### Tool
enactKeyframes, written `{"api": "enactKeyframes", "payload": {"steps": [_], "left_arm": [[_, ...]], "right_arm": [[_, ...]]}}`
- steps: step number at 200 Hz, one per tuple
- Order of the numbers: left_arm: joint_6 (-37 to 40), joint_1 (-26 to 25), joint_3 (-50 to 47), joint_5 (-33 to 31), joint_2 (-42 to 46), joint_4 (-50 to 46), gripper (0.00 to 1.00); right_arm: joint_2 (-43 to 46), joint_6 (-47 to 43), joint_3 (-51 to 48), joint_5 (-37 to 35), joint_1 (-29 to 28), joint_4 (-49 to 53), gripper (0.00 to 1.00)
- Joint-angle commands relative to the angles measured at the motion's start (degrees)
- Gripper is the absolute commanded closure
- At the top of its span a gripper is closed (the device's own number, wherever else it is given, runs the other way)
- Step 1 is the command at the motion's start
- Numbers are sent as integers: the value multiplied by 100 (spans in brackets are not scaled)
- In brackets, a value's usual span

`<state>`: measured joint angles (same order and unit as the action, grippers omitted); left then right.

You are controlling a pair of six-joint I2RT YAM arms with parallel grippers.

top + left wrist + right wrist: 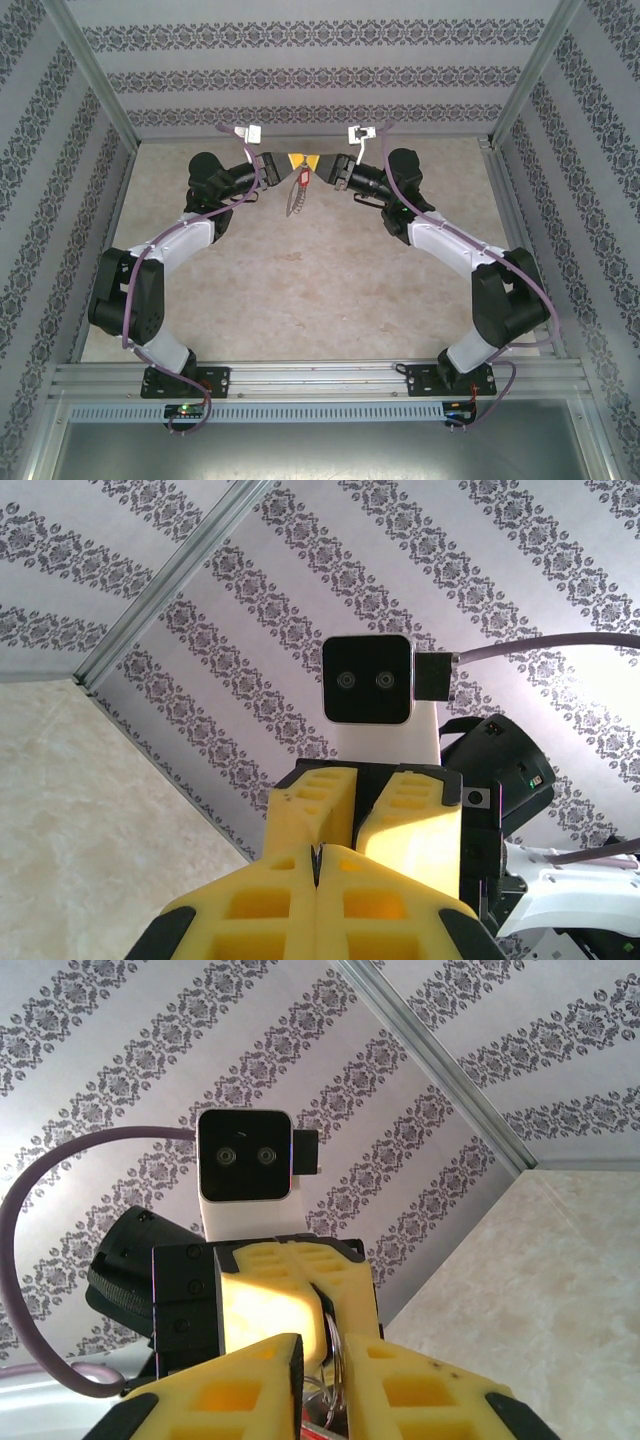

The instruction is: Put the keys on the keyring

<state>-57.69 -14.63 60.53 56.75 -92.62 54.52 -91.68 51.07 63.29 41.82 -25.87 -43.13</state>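
High over the far middle of the table my two grippers meet tip to tip. My left gripper (290, 160) (316, 865) is shut, with a thin metal edge of the keyring pinched between its yellow pads. The keyring's (340, 1355) silver wire loops run from those pads into the narrow gap of my right gripper (313, 163) (340, 1385), whose jaws stand slightly apart around them. The keys hang just under the fingertips: a red tag (300, 180) (326, 1428) with a grey coiled cord loop dangling below it.
Patterned walls (320, 70) and metal frame posts (95, 70) close the cell at the back and sides. The beige tabletop (320, 290) lies well below both grippers. Purple cables (225, 215) loop off both wrists.
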Motion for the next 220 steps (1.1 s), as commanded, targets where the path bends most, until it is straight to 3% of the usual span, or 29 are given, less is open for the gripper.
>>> {"api": "enactKeyframes", "payload": {"steps": [1, 15, 50, 74, 112, 166, 220], "left_arm": [[39, -41, -27, 30, 144, 385, 100], [39, -40, -30, 31, 142, 375, 100], [96, -44, 7, 13, 148, 263, 100], [191, 3, 7, -52, 179, 62, 77], [396, 172, 8, -57, 174, -215, 65], [630, 307, 309, 162, -211, -663, 64], [1198, 325, 699, 398, -626, -1598, 66]], "right_arm": [[-95, 34, 201, 139, -98, -239, 89], [-111, -1, 212, 166, -93, -216, 100], [-104, -209, 344, 305, 1, 24, 100], [-239, -466, 650, 730, 267, 668, 100], [-786, -960, 1291, 1624, 780, 1544, 100], [-1806, -1338, 2477, 2705, 1209, 2461, 100], [-2271, -1284, 3100, 3286, 1193, 2661, 100]]}}
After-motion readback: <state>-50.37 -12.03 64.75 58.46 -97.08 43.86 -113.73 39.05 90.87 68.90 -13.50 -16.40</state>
